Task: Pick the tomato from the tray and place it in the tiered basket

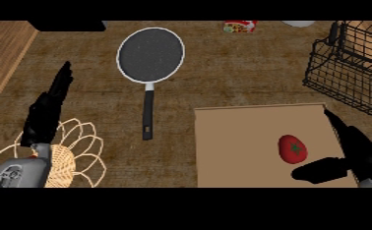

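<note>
Left hand (45,111): black, at the view's left edge, fingers straight and pointing up; open, resting, holding nothing; it lies over a pale wire-and-wicker piece (73,155) at the lower left, whose nature cannot be told for certain.

Frying pan (150,54): round, dark, pale rim, black handle running down toward the counter's middle; lies on the brown counter (218,84), well apart from both hands; no part in the task.

Small red-and-white packet (240,26): at the counter's far edge; label too small to read.

Tray (240,145): flat tan board at lower centre-right; bears the tomato only.

Tomato (292,149): red, green star on top, lying on the tray's right part; not yet lifted.

Right hand (349,158): black, at the tray's right edge; spread wide around the tomato without touching it, thumb below and just beside it, fingers rising along the right; holds nothing.

Tiered basket (335,76): black wire, upper right, beyond the tray's far corner; its wall stands between tray and interior.

Risks, as judged: the tomato is round and smooth, so a closing thumb may nudge it leftward across the flat tray before the fingers meet it; a hold taken on its edge and not across its middle may let it roll out during the lift; the carry toward the basket may catch the wire rim if the hand travels low; a release over the rim and not the compartment may send it onto the counter.
</note>
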Robot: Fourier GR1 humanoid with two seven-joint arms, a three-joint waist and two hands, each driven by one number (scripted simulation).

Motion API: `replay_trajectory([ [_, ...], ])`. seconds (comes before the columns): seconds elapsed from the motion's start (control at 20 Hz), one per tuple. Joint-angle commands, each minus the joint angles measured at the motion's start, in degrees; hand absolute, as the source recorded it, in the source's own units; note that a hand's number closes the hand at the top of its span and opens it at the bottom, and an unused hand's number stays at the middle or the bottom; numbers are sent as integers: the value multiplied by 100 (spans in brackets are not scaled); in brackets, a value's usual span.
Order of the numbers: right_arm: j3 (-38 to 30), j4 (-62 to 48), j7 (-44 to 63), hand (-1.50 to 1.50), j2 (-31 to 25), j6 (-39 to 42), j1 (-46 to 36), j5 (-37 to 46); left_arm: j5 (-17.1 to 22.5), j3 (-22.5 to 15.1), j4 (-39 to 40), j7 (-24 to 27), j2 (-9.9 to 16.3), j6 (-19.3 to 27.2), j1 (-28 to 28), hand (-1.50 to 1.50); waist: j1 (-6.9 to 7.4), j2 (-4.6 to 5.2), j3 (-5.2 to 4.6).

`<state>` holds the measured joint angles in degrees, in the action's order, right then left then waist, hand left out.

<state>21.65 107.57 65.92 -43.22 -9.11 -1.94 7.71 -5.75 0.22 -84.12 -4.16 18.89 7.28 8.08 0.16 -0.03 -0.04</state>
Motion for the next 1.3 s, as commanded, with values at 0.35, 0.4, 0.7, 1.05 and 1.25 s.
replay_trajectory([
  [0.35,-240,-410,781,-150,538,318,-149,148,-292,-15,89,-29,-213,98,52,0,-20,3,1],
  [0.4,-292,-462,623,-150,550,364,-70,156,-119,76,-185,115,-105,-110,-306,0,2,-2,2],
  [0.7,-71,-863,516,-150,1121,315,-127,661,-29,378,227,133,51,-347,132,0,-15,6,1],
  [1.05,-273,-1458,-99,-150,1681,496,-46,886,-314,260,36,99,-314,-166,-45,0,-14,1,3],
  [1.25,-437,-2062,-334,-150,2035,585,-340,882,-234,444,-56,-94,-149,-375,77,0,-2,3,4],
])
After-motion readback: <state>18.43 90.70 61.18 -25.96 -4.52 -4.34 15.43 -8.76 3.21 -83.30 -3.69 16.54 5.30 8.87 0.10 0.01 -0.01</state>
